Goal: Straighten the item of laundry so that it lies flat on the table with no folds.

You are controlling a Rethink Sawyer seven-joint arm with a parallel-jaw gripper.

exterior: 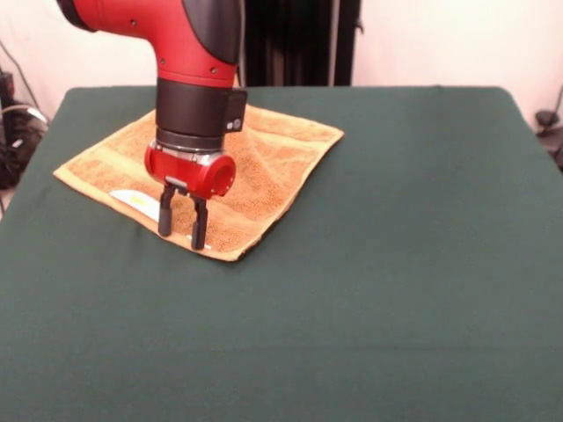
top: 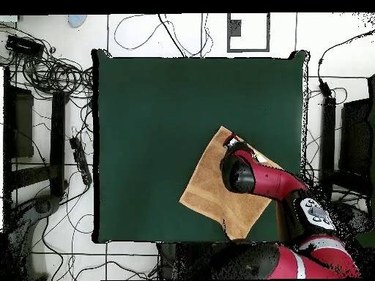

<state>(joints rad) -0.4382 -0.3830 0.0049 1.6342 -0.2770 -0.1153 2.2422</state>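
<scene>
The orange-tan towel (exterior: 273, 163) lies spread like a diamond on the far left part of the dark green table (exterior: 396, 272). Its white label (exterior: 132, 199) shows near its left front edge, and light wrinkles run across its middle. My gripper (exterior: 181, 236) points down at a slant over the towel's front edge, next to the label. Its two black fingers stand apart and hold nothing, with their tips at or just above the cloth. In the overhead view the towel (top: 209, 189) lies near the table's (top: 161, 110) bottom right, and the red arm (top: 256, 179) covers part of it and hides the gripper.
The black pedestal (exterior: 299, 40) stands behind the table's far edge. Cables (top: 55, 73) and dark equipment lie on the floor at the left and right of the table. The towel's corner reaches close to the table's edge by the robot base (top: 238, 235).
</scene>
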